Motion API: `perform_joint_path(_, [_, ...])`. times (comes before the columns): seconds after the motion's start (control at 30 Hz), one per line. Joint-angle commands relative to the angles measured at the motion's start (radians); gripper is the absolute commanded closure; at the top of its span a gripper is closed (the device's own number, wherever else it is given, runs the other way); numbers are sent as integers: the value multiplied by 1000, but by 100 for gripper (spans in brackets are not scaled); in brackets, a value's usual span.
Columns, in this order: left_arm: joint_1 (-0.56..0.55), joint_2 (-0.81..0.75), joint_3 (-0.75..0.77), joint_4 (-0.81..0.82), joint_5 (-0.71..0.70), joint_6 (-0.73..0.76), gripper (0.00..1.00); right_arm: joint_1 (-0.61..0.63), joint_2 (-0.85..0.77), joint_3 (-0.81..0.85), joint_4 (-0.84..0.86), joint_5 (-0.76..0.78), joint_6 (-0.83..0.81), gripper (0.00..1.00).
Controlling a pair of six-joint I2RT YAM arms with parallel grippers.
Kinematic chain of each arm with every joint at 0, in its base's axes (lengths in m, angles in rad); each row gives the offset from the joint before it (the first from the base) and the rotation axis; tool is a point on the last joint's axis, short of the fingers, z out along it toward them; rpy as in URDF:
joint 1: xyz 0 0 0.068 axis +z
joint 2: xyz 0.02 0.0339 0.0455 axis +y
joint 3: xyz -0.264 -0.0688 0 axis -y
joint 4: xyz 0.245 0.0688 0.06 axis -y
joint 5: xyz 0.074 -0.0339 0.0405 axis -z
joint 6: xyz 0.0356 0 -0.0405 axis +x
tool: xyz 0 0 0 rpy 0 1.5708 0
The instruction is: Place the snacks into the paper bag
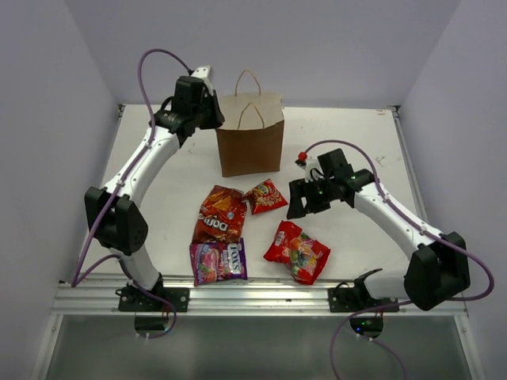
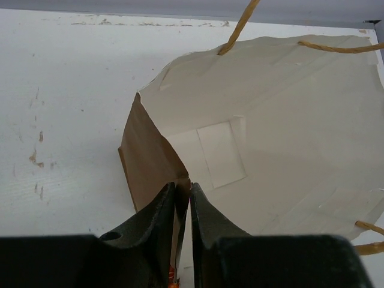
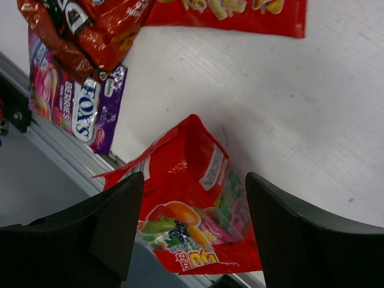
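Upright brown kraft paper bag [image 1: 250, 138] with 2 thin loop handles stands at the far middle of the white surface [image 1: 356, 142]. Left fingers [image 2: 157, 222] are pressed together on its rim at the left side fold, clamped on the paper wall. The wrist view looks past them into the pale interior, and the mouth seems partly spread. All 4 snacks lie flat on the surface in front of the bag, none inside. The large orange-red crinkly Doritos bag [image 1: 220, 214] has the small red-orange glossy packet [image 1: 265, 196] just beside it on the right. The purple-pink foil packet [image 1: 218, 261] is nearest the arm bases, with the Doritos bag's lower end touching or overlapping it. The red candy packet with colourful fruit print [image 1: 297, 252] lies apart on the right. Right fingers [image 3: 114, 219] are spread wide and hold nothing, poised over the red candy packet; contact can't be told. Judgement: the packets are light, soft and puffy with slick film, so a pinch on the belly will likely slip or crush the contents. Better to take a crimped end seal or a raised edge; the candy packet's upturned end looks easiest. The paper bag is light and floppy too. Its thin wall could tear or the bag tip if pulled hard, so hold the rim gently and drop packets in from above.
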Motion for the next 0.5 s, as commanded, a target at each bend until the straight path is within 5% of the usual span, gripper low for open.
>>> perform_joint_path(0.0, [-11, 4, -2, -26, -2, 8, 81, 41, 5, -31, -53, -91, -11, 27])
perform_joint_path(0.27, [-17, -16, -36, -22, -5, 4, 81, 77, 65, -106, -19, -147, 5, 37])
perform_joint_path(0.3, [-17, -19, -39, -19, -5, 5, 82, 84, 71, -99, -20, -121, 3, 47])
perform_joint_path(0.33, [-17, -28, -45, -19, -6, 5, 83, 88, 71, -100, -22, -105, 3, 79])
perform_joint_path(0.4, [-17, -37, -62, -12, -11, 5, 83, 88, 80, -105, -14, -87, 11, 95])
perform_joint_path(0.47, [-17, -48, -79, -4, -12, 8, 83, 93, 95, -103, -19, -75, 13, 100])
